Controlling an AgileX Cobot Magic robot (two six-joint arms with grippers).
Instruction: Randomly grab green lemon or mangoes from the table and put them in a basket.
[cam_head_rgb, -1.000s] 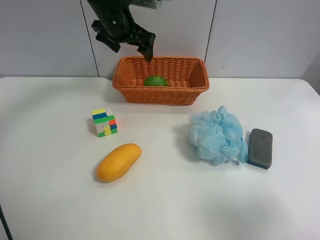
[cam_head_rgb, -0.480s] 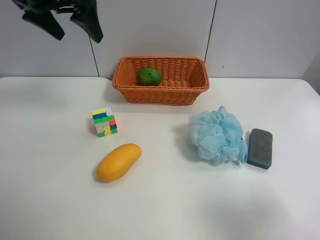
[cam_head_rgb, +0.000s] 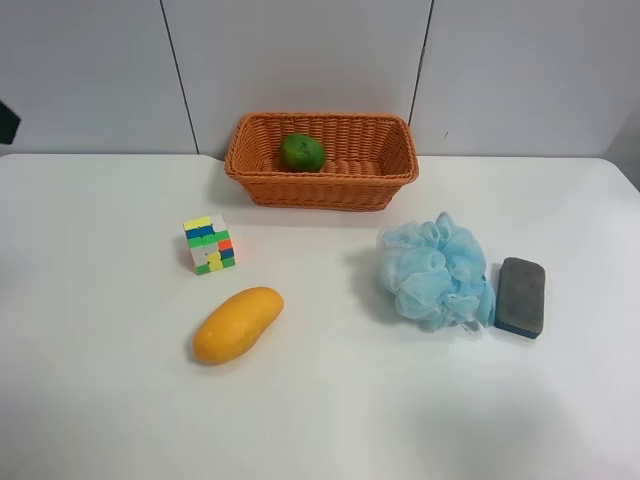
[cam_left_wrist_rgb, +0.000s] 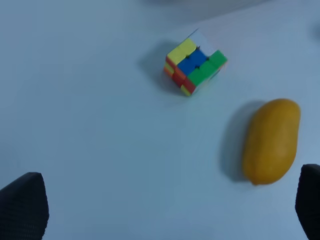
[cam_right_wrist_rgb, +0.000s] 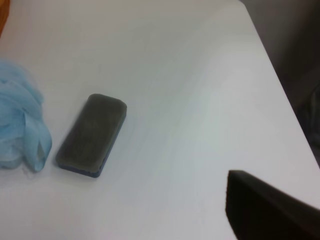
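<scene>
The green lemon (cam_head_rgb: 301, 152) lies inside the orange wicker basket (cam_head_rgb: 320, 190) at the back of the white table (cam_head_rgb: 400, 400). The yellow-orange mango (cam_head_rgb: 237, 324) lies on the table in front of it, and also shows in the left wrist view (cam_left_wrist_rgb: 272, 140). My left gripper (cam_left_wrist_rgb: 165, 215) is open and empty, high above the table beside the mango, its fingertips (cam_left_wrist_rgb: 22, 210) wide apart. Only a dark sliver of that arm (cam_head_rgb: 5, 122) shows at the exterior high view's left edge. Of my right gripper only one dark finger (cam_right_wrist_rgb: 265, 210) shows, above the table's corner.
A colourful puzzle cube (cam_head_rgb: 209, 244) (cam_left_wrist_rgb: 195, 62) stands between the mango and the basket. A blue bath pouf (cam_head_rgb: 435, 270) (cam_right_wrist_rgb: 20, 125) and a grey eraser block (cam_head_rgb: 521, 296) (cam_right_wrist_rgb: 90, 136) lie side by side to the right.
The arm that hung over the basket has drawn away to the view's left and nearly left the view. The green lemon has rolled a little inside the basket and now lies still.
</scene>
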